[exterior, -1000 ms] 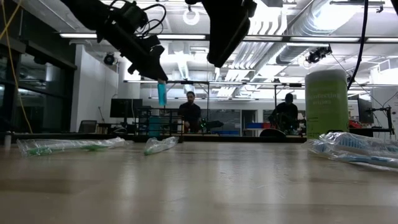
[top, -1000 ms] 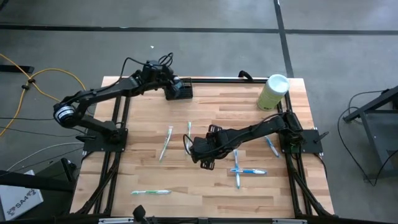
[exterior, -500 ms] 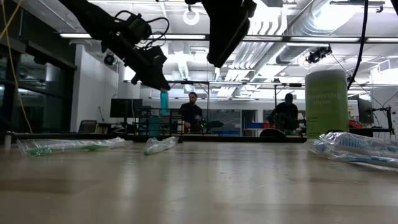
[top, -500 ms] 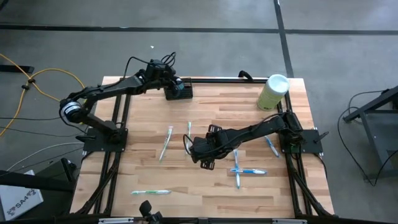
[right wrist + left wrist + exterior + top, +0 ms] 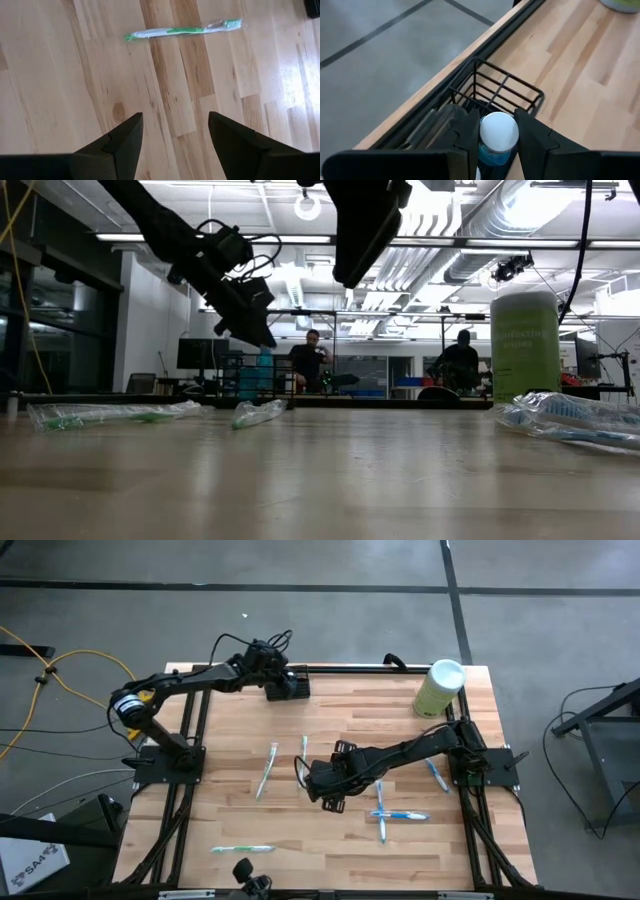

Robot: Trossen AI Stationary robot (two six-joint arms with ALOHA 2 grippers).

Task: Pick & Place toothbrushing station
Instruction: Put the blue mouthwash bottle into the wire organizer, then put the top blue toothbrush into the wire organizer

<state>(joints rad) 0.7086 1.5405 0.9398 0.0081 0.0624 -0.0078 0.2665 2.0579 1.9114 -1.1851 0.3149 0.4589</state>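
The toothbrushing station, a small black wire holder (image 5: 290, 686), stands at the table's far edge; it also shows in the left wrist view (image 5: 500, 92) and in the low view (image 5: 245, 378). My left gripper (image 5: 272, 678) is right over it, shut on a small blue tube with a white round end (image 5: 498, 132). My right gripper (image 5: 326, 790) hangs open and empty over the table's middle, above bare wood (image 5: 170, 125). My left gripper pinches the blue tube's body (image 5: 492, 154) between its two fingers, which slant down from the table's left. The tube hangs upright, at a slant to the fingers, its white end (image 5: 498, 131) up at them and its blue end just over the holder's open top. Whether it touches the holder, I cannot tell.
Several wrapped toothbrushes lie on the wood: two near the middle (image 5: 266, 770) (image 5: 304, 752), one at the near left (image 5: 243, 849), others at the right (image 5: 400, 815) (image 5: 436, 775). A pale green cylinder with a white lid (image 5: 440, 688) stands at the far right.
My left gripper has gone down and toward the table's right, carrying the blue tube from well above the holder to its open top. My right gripper has kept still.
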